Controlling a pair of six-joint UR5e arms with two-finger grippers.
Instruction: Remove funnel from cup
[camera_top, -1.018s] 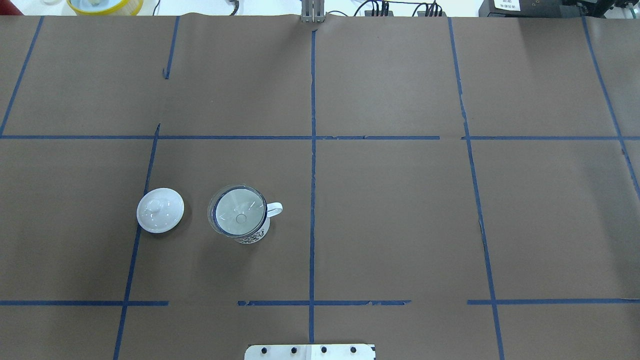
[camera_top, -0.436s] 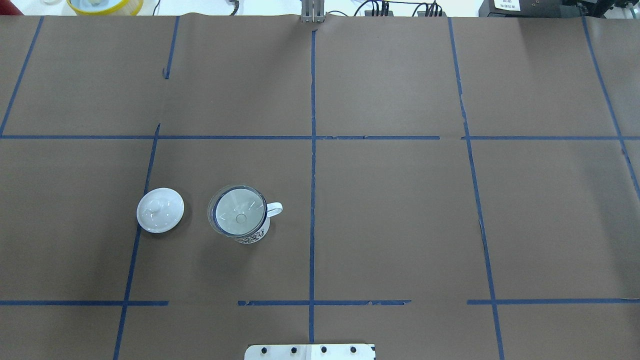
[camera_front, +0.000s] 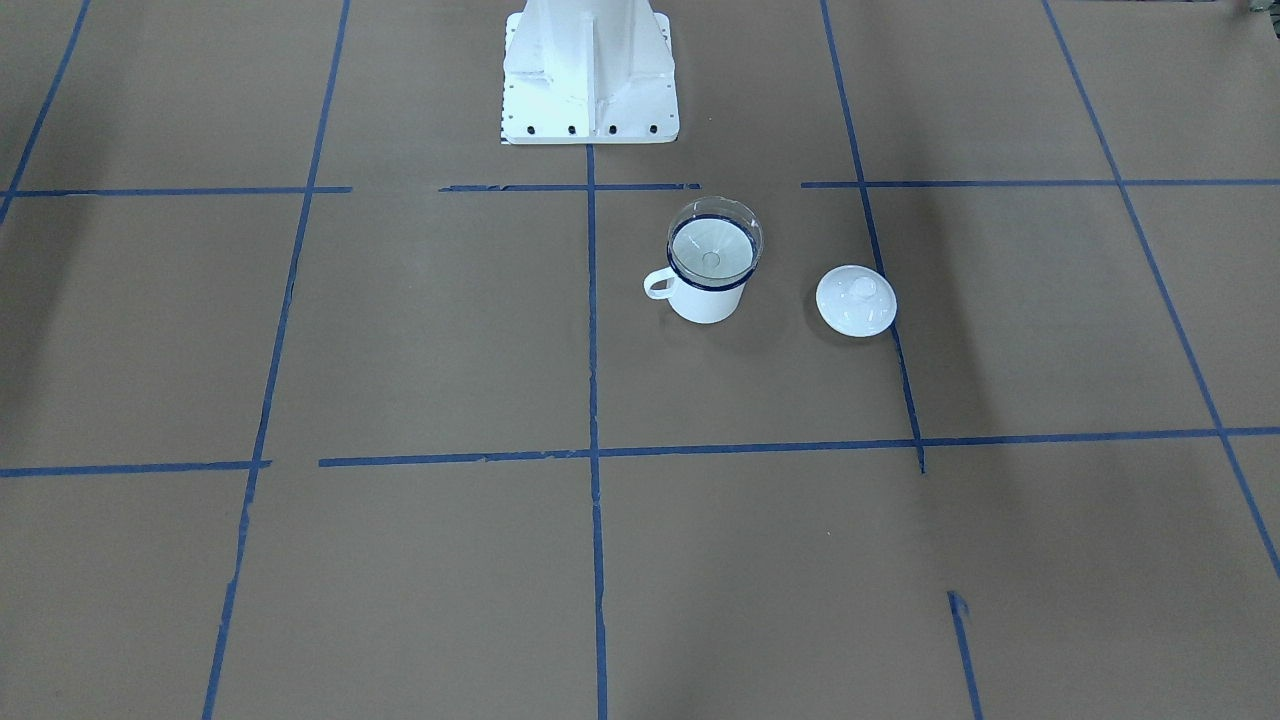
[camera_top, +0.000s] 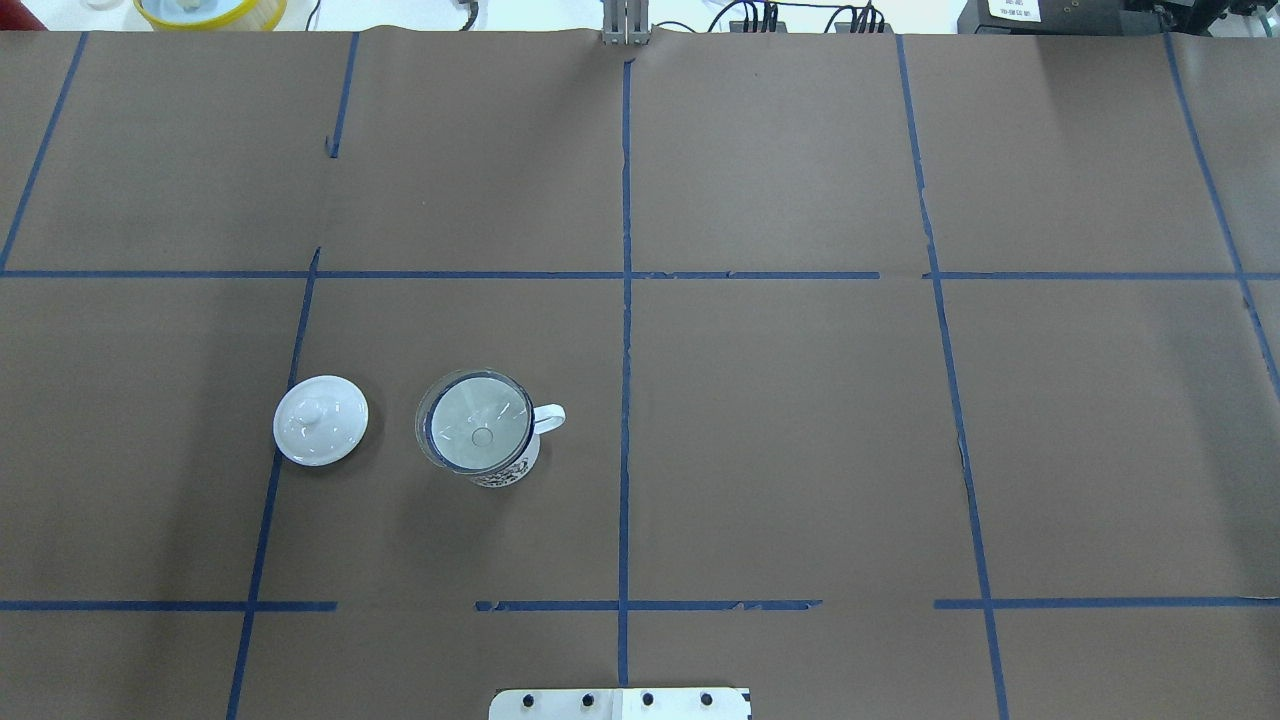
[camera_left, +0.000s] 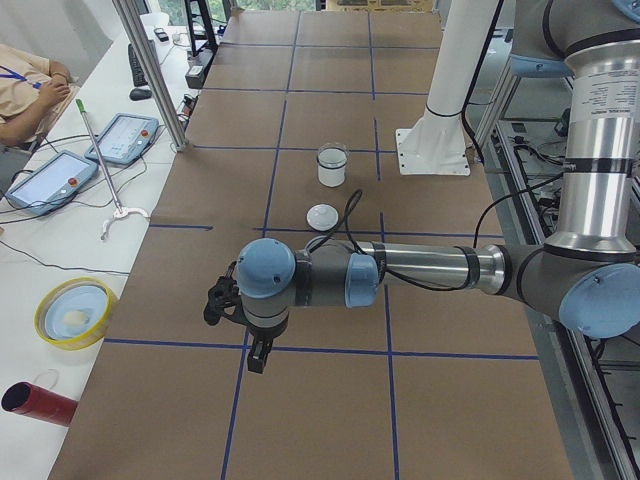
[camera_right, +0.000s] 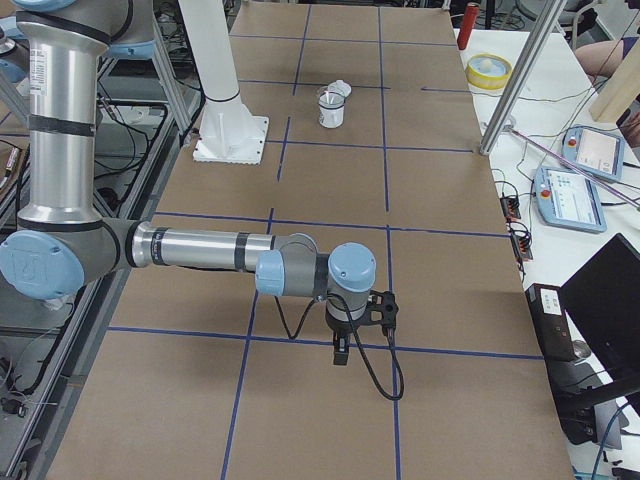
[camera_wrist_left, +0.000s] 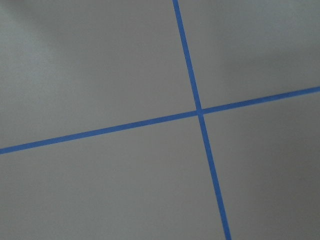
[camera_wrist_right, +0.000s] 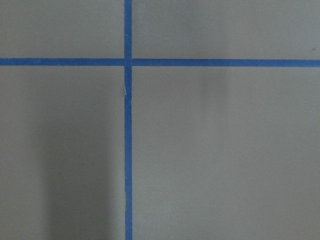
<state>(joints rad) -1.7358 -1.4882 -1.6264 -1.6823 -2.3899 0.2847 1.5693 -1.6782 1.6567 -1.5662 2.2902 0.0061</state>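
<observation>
The clear funnel (camera_top: 478, 420) sits in the mouth of the white cup (camera_top: 508, 472), whose handle points right, in the left half of the overhead view. Both show in the front view, the funnel (camera_front: 712, 240) above the cup (camera_front: 703, 300). The left gripper (camera_left: 258, 355) hangs over the table's left end, far from the cup (camera_left: 331, 172). The right gripper (camera_right: 341, 352) hangs over the right end, far from the cup (camera_right: 330, 115). I cannot tell whether either gripper is open or shut. Both wrist views show only brown paper and blue tape.
A white round lid with a knob (camera_top: 320, 420) lies left of the cup. The robot's white base (camera_front: 590, 70) stands behind the cup. A yellow bowl (camera_left: 74, 312), tablets (camera_left: 125, 138) and an operator are on the side bench.
</observation>
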